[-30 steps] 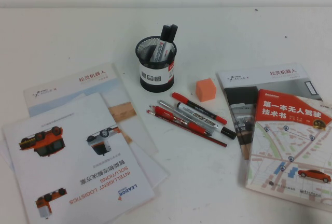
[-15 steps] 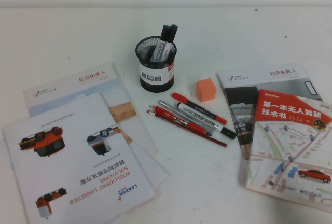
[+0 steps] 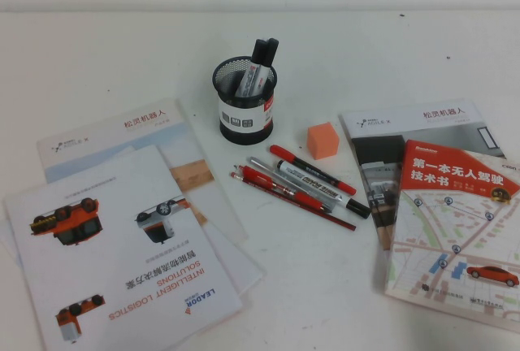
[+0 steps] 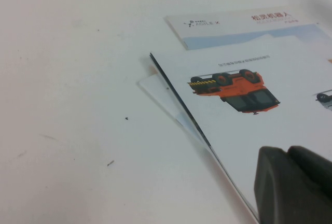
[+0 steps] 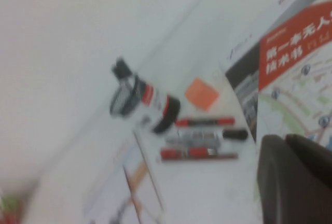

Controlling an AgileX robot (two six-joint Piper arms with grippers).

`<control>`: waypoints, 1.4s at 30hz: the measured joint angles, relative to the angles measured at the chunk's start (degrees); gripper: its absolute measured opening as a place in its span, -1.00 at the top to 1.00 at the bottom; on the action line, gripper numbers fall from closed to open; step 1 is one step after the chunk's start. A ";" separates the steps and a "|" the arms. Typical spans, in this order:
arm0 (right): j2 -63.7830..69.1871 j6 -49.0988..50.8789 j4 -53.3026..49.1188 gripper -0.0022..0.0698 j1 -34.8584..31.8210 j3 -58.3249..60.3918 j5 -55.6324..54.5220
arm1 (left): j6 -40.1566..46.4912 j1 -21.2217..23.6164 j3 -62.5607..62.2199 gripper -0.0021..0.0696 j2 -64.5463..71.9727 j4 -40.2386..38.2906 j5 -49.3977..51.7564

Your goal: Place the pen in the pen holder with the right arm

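Right gripper [image 5: 295, 180]: closed, empty, raised well clear of the surface [image 3: 97, 58], on the booklet side of the pens; out of the high view.
Left gripper [image 4: 293, 185]: parked above the leaflets [image 3: 122, 237] on the left, closed with nothing in it.
Pen [image 3: 280, 188]: flat on the surface in a tight row, pencil [image 3: 296, 202] touching on the near side, grey marker [image 3: 309, 184] just beyond.
Pen holder [image 3: 245, 101]: upright, just behind the row, two markers already inside.
Step in hand: approach, not yet begun in earnest.
Doing it well: open wide, come straight down across the red barrel, pinch only that one, lift, tip upright, drop through the free part of the rim.
Risk: neighbours dragged along.
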 joint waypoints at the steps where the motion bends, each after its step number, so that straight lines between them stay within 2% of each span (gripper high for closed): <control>1: 0.00 -1.75 -0.31 1.00 0.00 -0.41 1.87 | 0.00 0.00 0.00 0.95 0.00 0.00 0.00; 5: 2.67 -13.74 -1.48 1.00 0.00 -7.67 11.72 | 0.00 0.00 0.00 0.95 0.00 0.00 0.00; 9: 12.18 -23.00 -5.31 1.00 0.00 -20.43 22.94 | 0.00 0.00 0.00 0.95 0.00 0.00 0.00; 17: 39.28 -33.82 -11.65 1.00 0.00 -43.48 45.50 | 0.00 0.00 0.00 0.95 0.00 0.00 0.00; 24: 56.52 -36.27 -18.27 1.00 1.04 -59.50 50.52 | 0.00 0.00 0.00 0.95 0.00 0.00 0.00; 27: 61.54 -33.96 -25.40 1.00 4.71 -64.77 51.08 | 0.00 0.00 0.00 0.95 0.00 0.00 0.00; 35: 76.46 -28.74 -46.48 1.00 21.60 -75.28 53.19 | 0.00 0.00 0.00 0.95 0.00 0.00 0.00; 42: 92.78 -28.59 -57.07 1.00 33.65 -84.03 53.19 | 0.00 0.00 0.00 0.95 0.00 0.00 0.00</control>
